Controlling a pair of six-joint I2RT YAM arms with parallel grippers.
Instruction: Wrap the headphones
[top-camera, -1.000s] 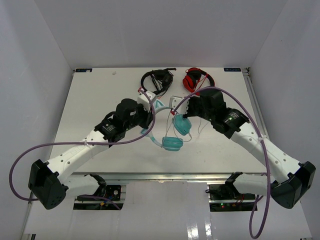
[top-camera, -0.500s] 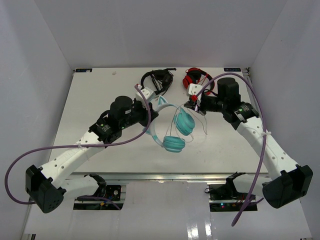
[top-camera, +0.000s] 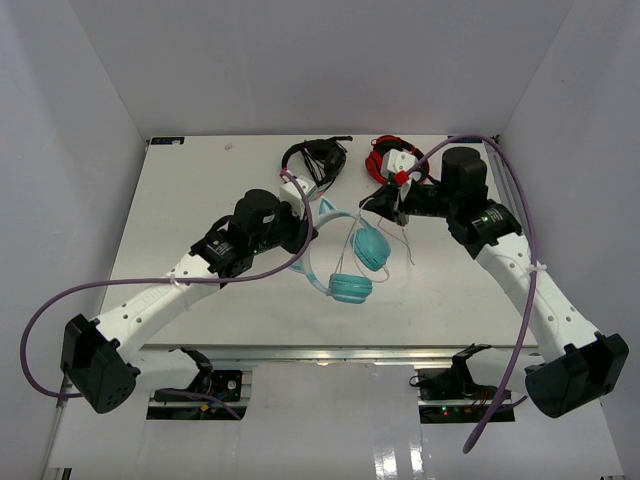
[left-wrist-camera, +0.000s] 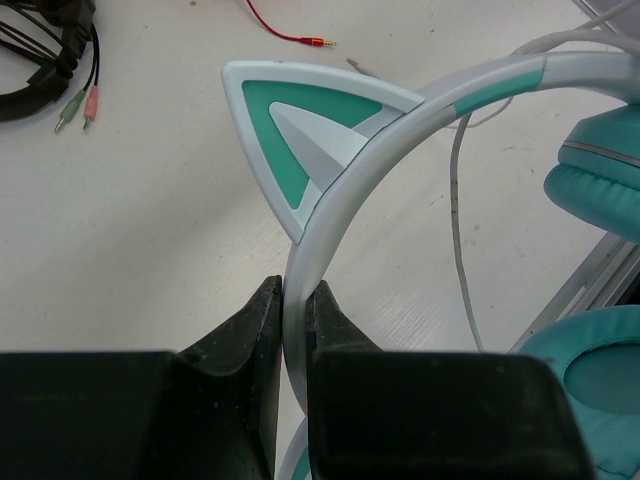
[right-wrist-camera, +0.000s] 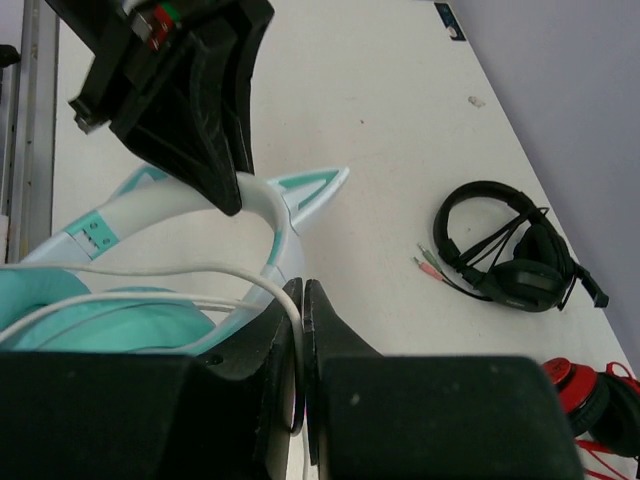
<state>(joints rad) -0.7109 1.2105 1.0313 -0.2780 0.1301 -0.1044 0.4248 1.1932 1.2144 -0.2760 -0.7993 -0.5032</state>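
Fingers (left-wrist-camera: 250, 330) of the left gripper (left-wrist-camera: 295, 292) are pressing closed on the pale headband (left-wrist-camera: 400, 115) of the teal headphones (left-wrist-camera: 600, 185), pinching it edge-on with both pads touching it. Just beyond the fingertips, a cat ear (left-wrist-camera: 300, 140) is standing out from the band and pointing to their left. To the fingers' right the band is curving away toward the two ear cups (left-wrist-camera: 600, 370), and the thin white cable (left-wrist-camera: 457, 230) is trailing beside it. Farther out, ahead and left of the fingers, the black headphones (left-wrist-camera: 40, 60) are lying on the white table (left-wrist-camera: 150, 220) with green and pink plugs beside them. A red lead (left-wrist-camera: 290, 35) with a gold plug is lying straight ahead.

Fingers (right-wrist-camera: 260, 340) of the right gripper (right-wrist-camera: 301, 295) are squeezing together on the cable, which is running out from between them to their left, across one of the ear cups. Just ahead of these fingertips the headband is arching, with the left gripper biting down on it from above. Ahead and to the right, well apart, the black headphones are lying flat, and the red headphones (right-wrist-camera: 590, 400) are showing well away from the fingers on the right.

From above, the headphones are sitting between the two grippers, cups toward the arm bases. I cannot tell whether the cups are touching the table.
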